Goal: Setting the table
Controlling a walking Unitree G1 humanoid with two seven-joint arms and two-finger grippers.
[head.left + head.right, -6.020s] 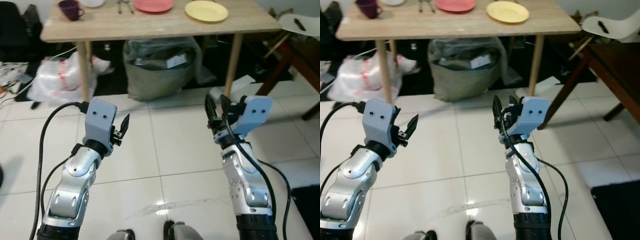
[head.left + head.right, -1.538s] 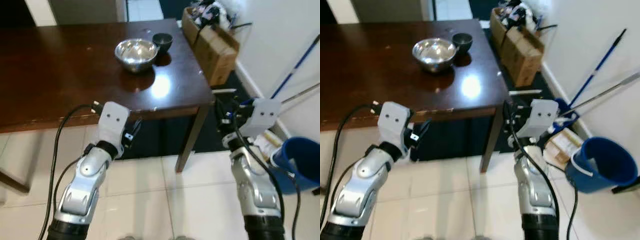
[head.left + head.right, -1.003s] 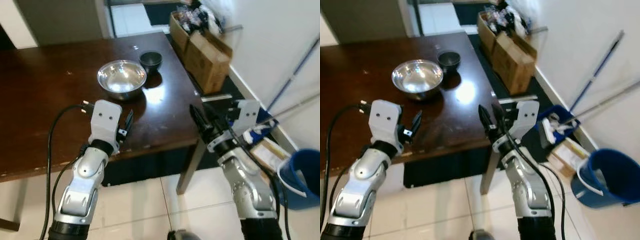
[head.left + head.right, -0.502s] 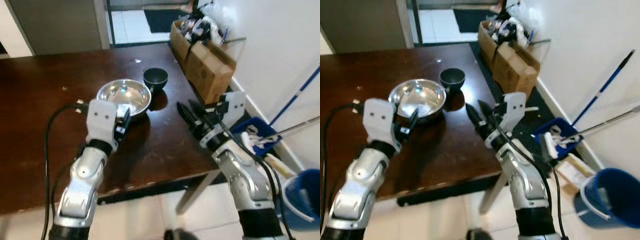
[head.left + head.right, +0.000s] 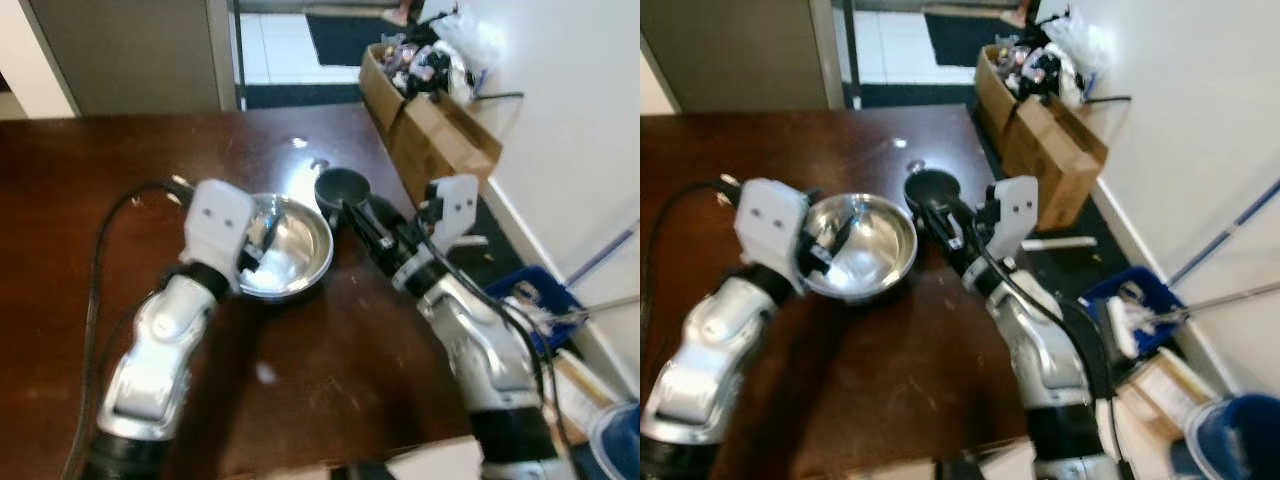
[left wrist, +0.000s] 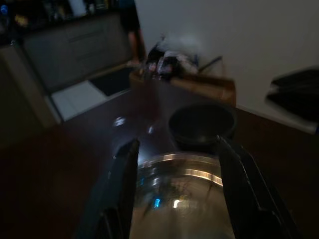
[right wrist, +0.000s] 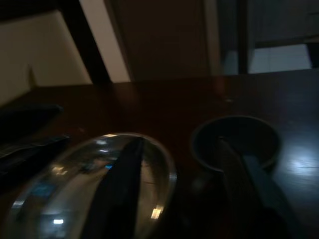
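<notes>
Hovering with fingers apart, left end effector (image 5: 258, 238) sits over steel bowl (image 5: 290, 258); right end effector (image 5: 362, 222), fingers apart, beside dark cup (image 5: 340, 186)

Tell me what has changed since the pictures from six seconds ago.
The robot turned from the light table to the dark table and closed in. The left gripper now reaches over the steel bowl; the right gripper nears the small dark bowl. Both grippers remain open and empty; the bowls keep their places.
</notes>
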